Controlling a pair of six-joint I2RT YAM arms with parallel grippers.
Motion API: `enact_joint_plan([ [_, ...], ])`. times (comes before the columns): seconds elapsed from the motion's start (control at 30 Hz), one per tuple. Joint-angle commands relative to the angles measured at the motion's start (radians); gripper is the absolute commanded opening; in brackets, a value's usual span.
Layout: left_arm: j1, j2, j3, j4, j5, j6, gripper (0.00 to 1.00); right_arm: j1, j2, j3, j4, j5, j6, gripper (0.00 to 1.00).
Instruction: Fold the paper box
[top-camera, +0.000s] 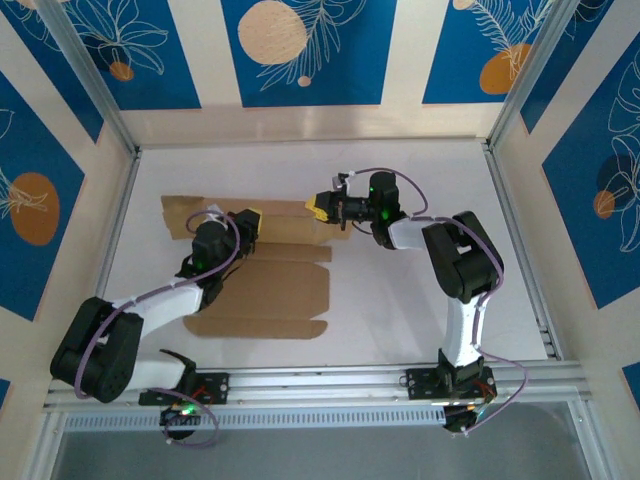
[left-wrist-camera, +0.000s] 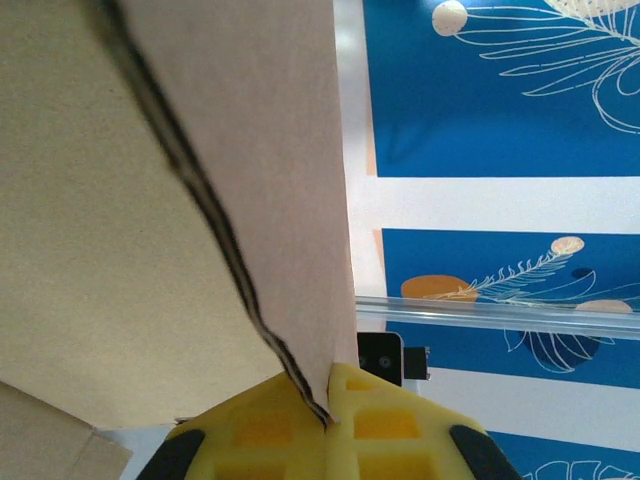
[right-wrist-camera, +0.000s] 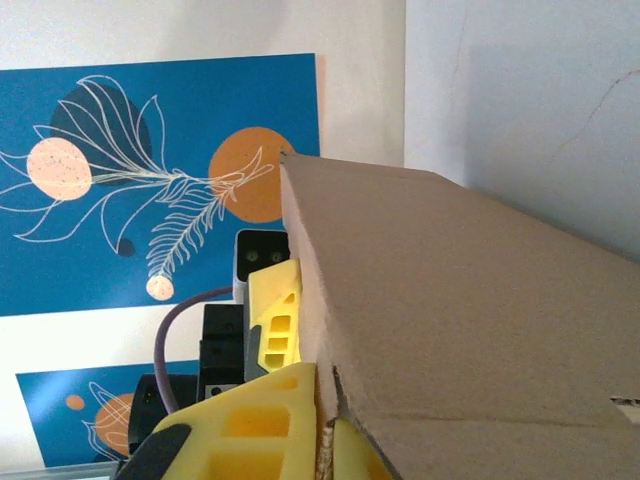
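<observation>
on the tabletop: one paper box is laid mostly flat, left of centre, with its near panels spread open.
far panel: pinched at two spots, judged so that it can be raised along its crease.
left hand: clenched on the panel's middle; cardboard is seen nipped between its yellow pads.
right hand: clenched on the panel's right end, likely so the fold runs even.
count: one box, two hands, both grasping.

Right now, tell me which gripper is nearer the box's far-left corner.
Left. The left gripper clamps the far panel of the paper box partway along from that corner; the right gripper clamps the panel's opposite, right end.
</observation>
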Motion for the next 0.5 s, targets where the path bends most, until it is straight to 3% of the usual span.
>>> enact_joint_plan([
  [0.0, -0.028, 0.006, -0.017, -0.062, 0.071, 0.006, 0.0, 0.016, -0.045, 0.024, -0.063, -0.036, -0.089, 0.08],
  [0.13, -0.028, 0.013, -0.02, -0.062, 0.057, 0.017, 0.0, 0.009, -0.116, 0.076, -0.432, 0.016, -0.338, 0.35],
  [0.2, -0.028, 0.021, -0.023, -0.062, 0.048, 0.022, 0.0, 0.009, -0.173, 0.094, -0.635, 0.085, -0.478, 0.4],
  [0.37, -0.028, 0.044, -0.036, -0.028, 0.045, 0.023, 0.0, 0.003, -0.336, 0.053, -0.92, 0.294, -0.668, 0.41],
  [0.47, -0.027, 0.055, -0.05, 0.006, 0.049, 0.01, 0.0, 0.019, -0.435, 0.021, -1.081, 0.48, -0.741, 0.35],
])
